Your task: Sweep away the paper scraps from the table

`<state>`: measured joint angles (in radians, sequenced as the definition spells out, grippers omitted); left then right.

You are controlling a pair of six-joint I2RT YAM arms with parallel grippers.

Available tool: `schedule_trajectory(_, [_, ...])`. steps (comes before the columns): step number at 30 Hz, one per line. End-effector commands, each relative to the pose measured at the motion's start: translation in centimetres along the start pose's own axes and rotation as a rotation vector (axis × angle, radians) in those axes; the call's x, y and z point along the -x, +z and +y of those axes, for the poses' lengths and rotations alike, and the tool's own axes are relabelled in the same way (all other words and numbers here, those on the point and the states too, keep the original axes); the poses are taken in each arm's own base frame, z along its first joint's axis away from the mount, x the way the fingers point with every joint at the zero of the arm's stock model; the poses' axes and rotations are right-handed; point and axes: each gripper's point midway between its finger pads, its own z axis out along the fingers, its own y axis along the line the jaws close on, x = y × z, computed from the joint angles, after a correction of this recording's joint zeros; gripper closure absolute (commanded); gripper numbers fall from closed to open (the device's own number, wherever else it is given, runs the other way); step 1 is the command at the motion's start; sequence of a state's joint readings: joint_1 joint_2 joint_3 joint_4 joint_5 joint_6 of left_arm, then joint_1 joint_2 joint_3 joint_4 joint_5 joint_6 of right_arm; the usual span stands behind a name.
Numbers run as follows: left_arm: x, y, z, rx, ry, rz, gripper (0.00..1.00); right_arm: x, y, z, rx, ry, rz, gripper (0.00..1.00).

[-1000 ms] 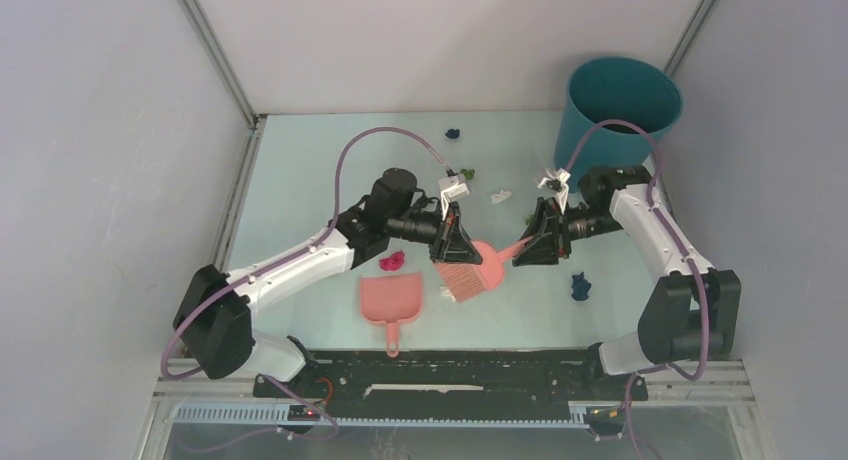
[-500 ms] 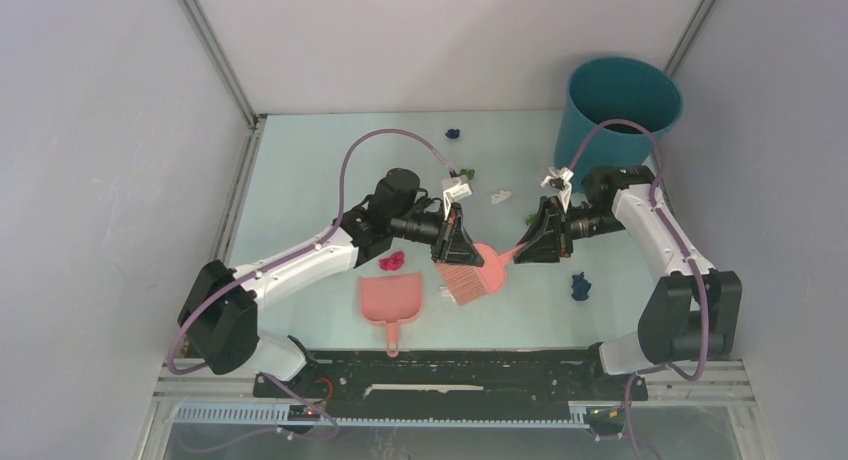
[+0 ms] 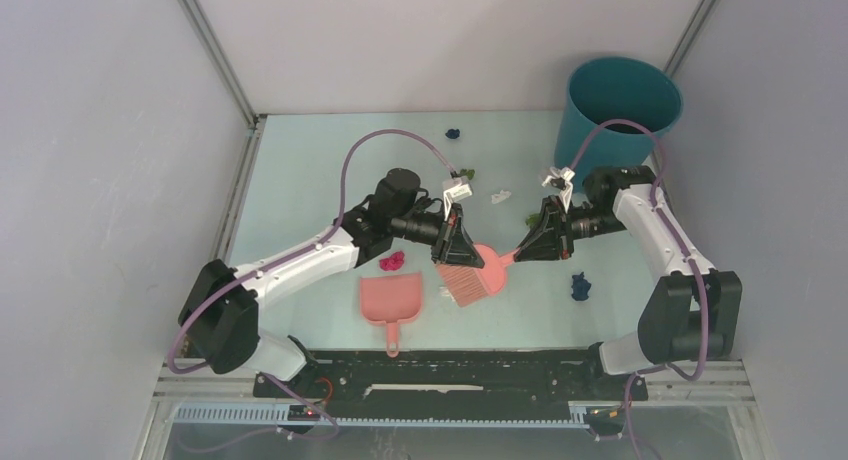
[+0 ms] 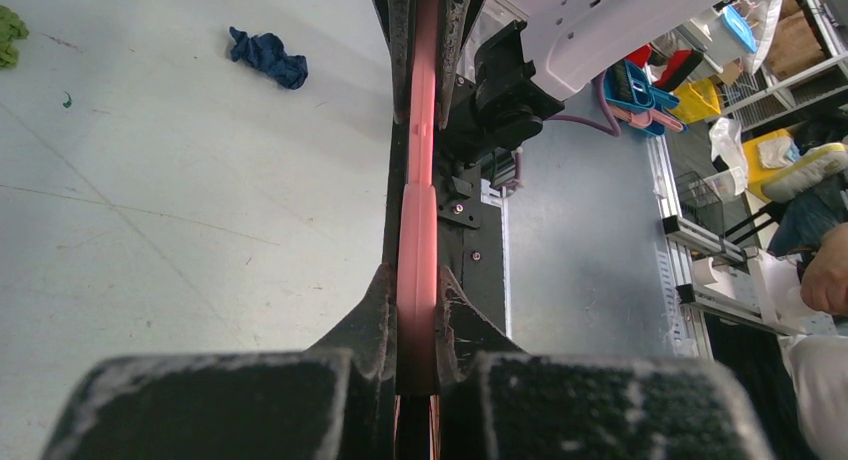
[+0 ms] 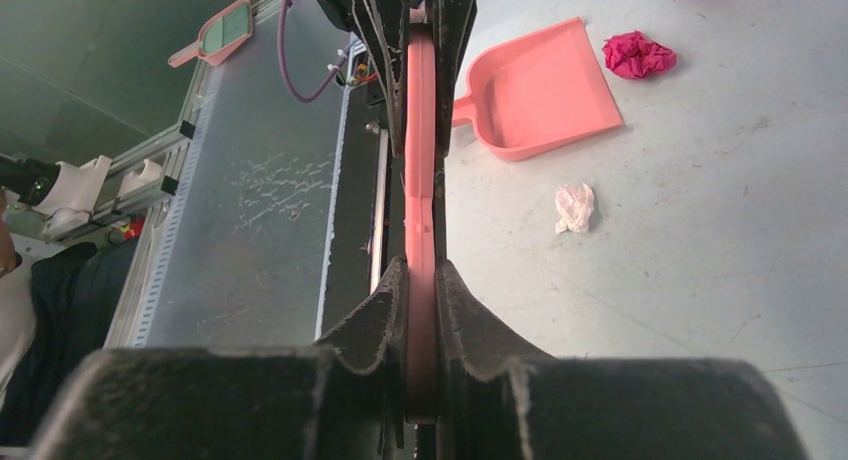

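A: Anything shifted over the last second?
B: Barely. Still gripping pink plastic hand brush over middle of surface: left pincer at head, right pincer at handle, both clamped. Crumpled paper scraps lying unswept left, right, far. Probably mid-handover.

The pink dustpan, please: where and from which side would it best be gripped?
The dustpan lies flat, its narrow handle pointing toward the arm bases; grip that handle from above, probably, since the scoop looks too wide.
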<state>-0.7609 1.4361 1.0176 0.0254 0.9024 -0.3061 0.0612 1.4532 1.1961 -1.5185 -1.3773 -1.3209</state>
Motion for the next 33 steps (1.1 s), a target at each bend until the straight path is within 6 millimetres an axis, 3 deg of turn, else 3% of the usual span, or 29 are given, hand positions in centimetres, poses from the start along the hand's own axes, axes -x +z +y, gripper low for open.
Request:
schedule_trajectory(1, [1.2,0.0,0.4,0.018,0.014,-0.014,1.00,1.1,-0.2,0.6,0.001,-0.025,-0.048,0.90])
schedule_trajectory(2, [0.8,-0.1,0.9,0.050,-0.003,0.002,0.91,1.2,-0.2,0.5,-0.002,-0.025,-0.052,0.92])
schedule_trajectory(3, [0.7,-0.3,1.8,0.114,-0.010,0.006,0.72,1.3,-0.4,0.5,-0.007,-0.027,-0.052,0.94])
schedule_trajectory(5, [1.0,-1.3,4.5,0.333,0.007,-0.011,0.56,1.6,-0.8,0.1,-0.024,-0.023,-0.060,1.00])
schedule_trajectory(8, [1.0,-4.7,7.4,0.719,0.003,-0.089,0.46,1.8,-1.6,-0.8,-0.068,0.008,-0.075,1.00])
schedule_trajectory(11, [-0.9,-8.6,7.4,1.015,-0.073,-0.218,0.39,1.6,-2.1,-1.8,-0.106,0.055,-0.058,1.00])
schedule_trajectory(17, [-10.9,-11.9,6.3,1.292,-0.292,-0.106,0.37,1.1,-2.3,-3.0,-0.164,0.082,-0.021,1.00])
schedule_trajectory(21, [-15.9,-12.2,5.3,1.301,-0.418,-0.010,0.37,0.9,-2.3,-3.6,-0.239,0.084,0.004,1.00])
schedule_trajectory(24, [-18.6,-12.1,4.1,1.285,-0.461,0.076,0.37,0.9,-2.6,-4.4,-0.316,0.061,0.013,1.00])
schedule_trajectory(29, [-22.4,-11.4,1.9,1.239,-0.494,0.218,0.36,1.1,-2.0,-3.5,-0.306,0.025,0.018,1.00])
schedule_trajectory(33, [-24.0,-11.2,1.9,1.248,-0.507,0.279,0.35,1.1,-2.0,-3.3,-0.307,0.017,0.019,1.00])
